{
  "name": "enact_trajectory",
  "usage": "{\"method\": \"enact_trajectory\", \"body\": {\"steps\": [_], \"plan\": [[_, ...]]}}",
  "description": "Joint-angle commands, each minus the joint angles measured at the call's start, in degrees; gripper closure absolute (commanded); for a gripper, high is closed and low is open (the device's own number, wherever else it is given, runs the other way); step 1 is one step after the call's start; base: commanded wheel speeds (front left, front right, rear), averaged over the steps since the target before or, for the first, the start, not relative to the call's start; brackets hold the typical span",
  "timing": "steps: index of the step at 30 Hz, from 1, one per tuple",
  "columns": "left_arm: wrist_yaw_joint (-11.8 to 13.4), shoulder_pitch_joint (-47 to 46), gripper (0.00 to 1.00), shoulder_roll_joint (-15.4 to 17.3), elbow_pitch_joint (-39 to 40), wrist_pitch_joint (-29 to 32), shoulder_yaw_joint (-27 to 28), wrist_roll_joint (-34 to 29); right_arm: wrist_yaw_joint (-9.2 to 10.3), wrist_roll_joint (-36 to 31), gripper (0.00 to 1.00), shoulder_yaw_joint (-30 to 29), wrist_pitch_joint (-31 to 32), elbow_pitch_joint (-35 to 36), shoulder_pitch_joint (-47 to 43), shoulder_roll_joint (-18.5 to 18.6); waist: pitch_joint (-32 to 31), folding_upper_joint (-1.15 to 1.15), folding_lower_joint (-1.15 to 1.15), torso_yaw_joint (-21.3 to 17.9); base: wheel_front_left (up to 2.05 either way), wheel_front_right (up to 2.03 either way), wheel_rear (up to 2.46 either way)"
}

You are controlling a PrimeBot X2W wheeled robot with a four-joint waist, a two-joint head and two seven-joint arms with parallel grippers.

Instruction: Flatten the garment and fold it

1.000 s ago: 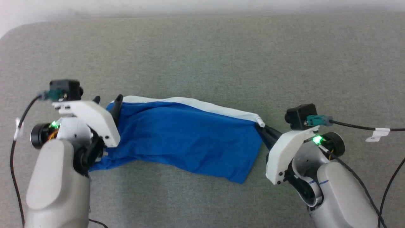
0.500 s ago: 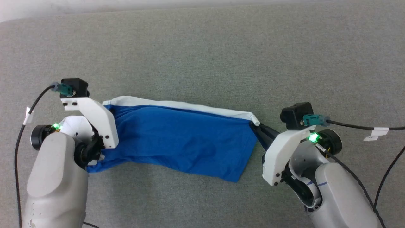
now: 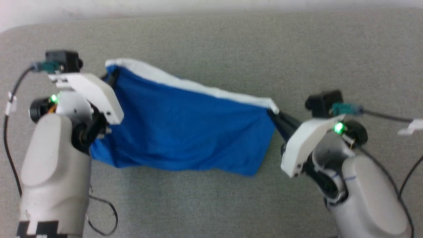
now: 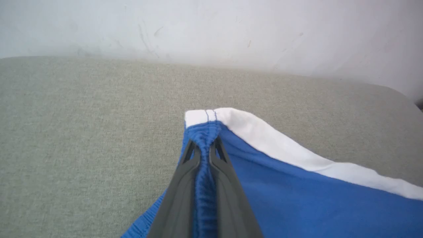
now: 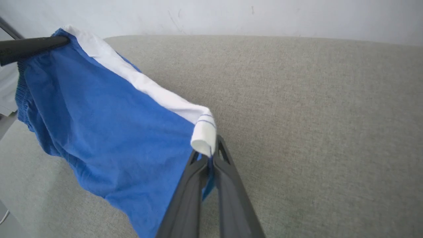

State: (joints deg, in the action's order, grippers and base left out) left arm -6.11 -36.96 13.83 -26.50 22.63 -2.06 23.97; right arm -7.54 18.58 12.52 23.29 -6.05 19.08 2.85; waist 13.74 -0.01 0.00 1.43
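Observation:
The royal-blue shorts (image 3: 185,129) hang stretched between my two grippers above the grey surface, white side stripe (image 3: 198,88) along the top edge. My left gripper (image 3: 110,77) is shut on the gathered waistband (image 4: 205,138) at the upper left corner. On the right, my right gripper (image 3: 276,117) is shut on the leg hem corner (image 5: 205,135) just under the stripe's end. The lower edge droops loose; its right corner (image 3: 252,170) hangs lowest. In the right wrist view the left gripper's dark fingers (image 5: 29,46) pinch the far corner.
A wide grey fabric-covered surface (image 3: 231,46) spreads under and beyond the shorts. A pale wall (image 4: 211,26) rises behind its far edge. Black cables trail from both wrists, one at the lower left (image 3: 105,215) and one at the right (image 3: 390,115).
Both grippers have risen with the shorts, the left farther back. The fabric, previously slumped on the surface, now hangs taut and spread between them.

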Motion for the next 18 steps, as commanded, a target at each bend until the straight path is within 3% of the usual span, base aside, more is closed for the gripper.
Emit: {"method": "enact_trajectory", "body": {"steps": [1, 7, 11, 14, 18], "plan": [[-0.6, -3.1, 1.00, 0.3, 1.2, -0.5, 0.0, 0.7, 0.05, 2.2, 1.00, -0.7, 1.2, 1.2, 3.6, 0.0, -0.3, 0.01, 0.00, -0.1, 0.00, 0.00, 0.00], [-1.0, -12.7, 1.00, 2.4, 3.3, -0.3, -0.6, 1.4, 0.05, 9.4, 1.00, -0.5, 7.3, 1.7, 17.9, 0.0, 1.2, 0.01, 0.00, -1.3, 0.00, 0.00, 0.00], [-1.0, -20.3, 1.00, 4.2, 2.6, -1.4, -1.0, -0.1, 0.05, 13.6, 1.00, -0.8, 9.2, -3.5, 30.4, 0.0, 2.8, 0.01, 0.00, -2.4, 0.00, 0.00, 0.00], [-0.9, -25.9, 1.00, 5.4, 1.3, -2.9, -1.2, -1.4, 0.05, 13.8, 1.00, -1.2, 6.8, -9.9, 40.1, 0.0, 4.4, 0.01, 0.00, -3.3, 0.00, 0.00, 0.00], [-0.5, -32.9, 1.00, 4.9, -0.5, -7.6, -0.7, -1.6, 0.05, 15.4, 1.00, -2.9, -1.7, -19.4, 51.5, 0.0, 6.4, 0.01, 0.00, -3.4, 0.00, 0.00, 0.00]]}}
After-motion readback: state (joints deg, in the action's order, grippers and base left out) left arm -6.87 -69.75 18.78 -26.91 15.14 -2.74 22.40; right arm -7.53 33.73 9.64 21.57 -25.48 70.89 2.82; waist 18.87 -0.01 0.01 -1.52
